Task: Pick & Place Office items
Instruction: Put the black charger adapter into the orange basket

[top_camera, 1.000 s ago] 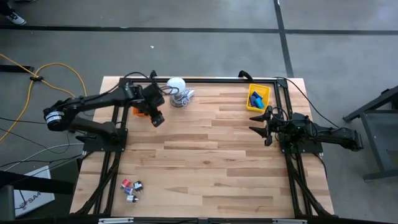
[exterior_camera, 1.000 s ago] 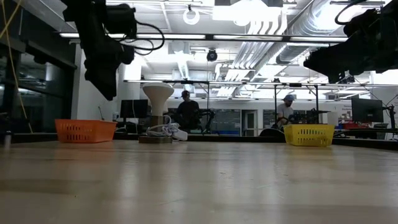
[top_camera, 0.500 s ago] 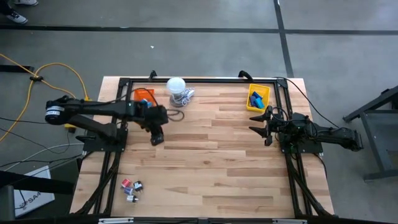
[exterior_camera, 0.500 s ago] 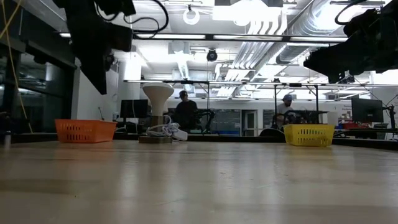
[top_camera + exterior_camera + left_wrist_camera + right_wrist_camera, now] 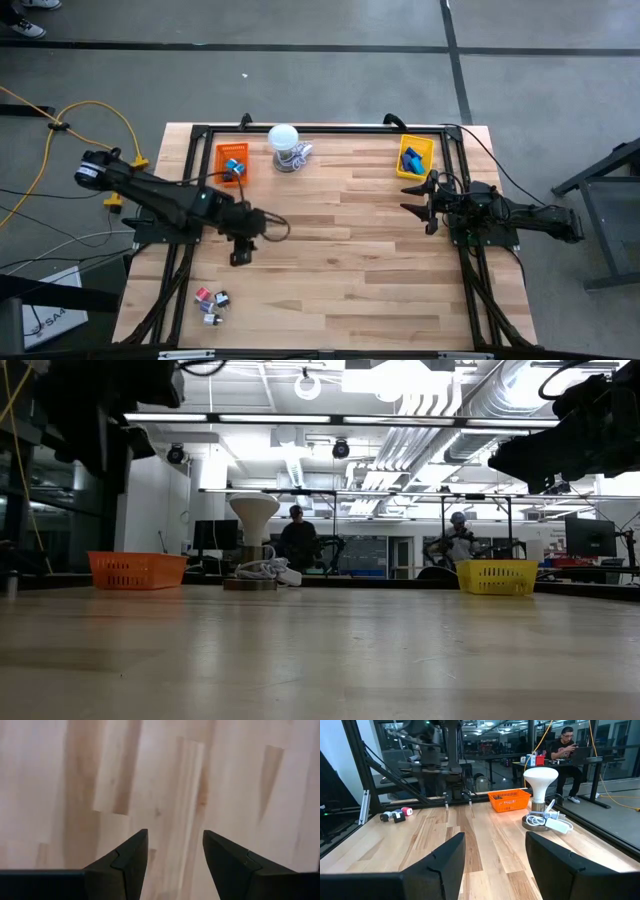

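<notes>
A small cluster of office items [image 5: 210,300], red, black, blue and white bits, lies on the wood near the table's near-left corner; the right wrist view also shows the cluster [image 5: 395,815]. More blue pieces lie in the orange tray [image 5: 232,160] and in the yellow tray [image 5: 415,157]. My left gripper [image 5: 240,255] is open and points down over bare wood [image 5: 175,845], between the orange tray and the cluster. My right gripper [image 5: 412,195] is open and waits at the table's right side, near the yellow tray.
A white round-topped object [image 5: 285,145] with a coiled white cord stands at the far edge between the trays. Black frame rails run along the table's far, left and right edges. Bare wood spans the middle. People sit in the room beyond the table [image 5: 300,540].
My left arm has swung from the far edge beside the orange tray toward the near edge, and its gripper now hangs over bare wood closer to the cluster of small pieces. The orange tray, hidden under the arm before, now shows.
</notes>
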